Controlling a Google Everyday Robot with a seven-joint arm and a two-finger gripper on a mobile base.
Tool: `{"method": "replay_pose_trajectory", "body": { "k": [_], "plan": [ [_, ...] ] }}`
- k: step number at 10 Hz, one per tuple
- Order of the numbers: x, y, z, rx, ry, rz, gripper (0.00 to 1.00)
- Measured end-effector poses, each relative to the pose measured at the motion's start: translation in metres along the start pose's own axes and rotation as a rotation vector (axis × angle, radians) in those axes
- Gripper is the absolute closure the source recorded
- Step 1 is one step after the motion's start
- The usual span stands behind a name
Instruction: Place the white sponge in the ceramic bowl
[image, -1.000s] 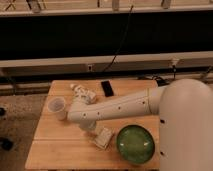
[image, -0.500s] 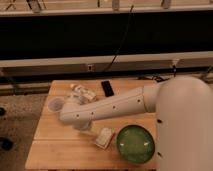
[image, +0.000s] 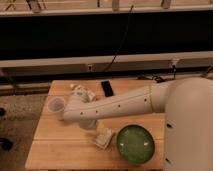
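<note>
Evidently the reach-and-grasp step is in hand. Nearest, the round glossy dark green ceramic bowl (image: 135, 144) sits on the wooden counter (image: 50, 150). Near the bowl's left rim lies the small cream rectangular white sponge (image: 104, 137). Just beyond it hangs the gripper (image: 90, 124). Next it must descend squarely onto the sponge.

dim, warm light; soft shadow on the tabletop (image: 55, 146) under the tool (image: 94, 125), beside the white sponge (image: 104, 136); ceramic bowl (image: 119, 145) glints.
</note>
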Motion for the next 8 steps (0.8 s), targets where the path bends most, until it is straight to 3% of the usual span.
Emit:
{"method": "replay_pose_trajectory", "body": {
  "k": [3,8],
  "plan": [
    [0.006,0.017,0.023,0.028,-0.059,0.049,0.23],
    [0.008,0.022,0.048,0.045,-0.107,0.072,0.23]
  ]
}}
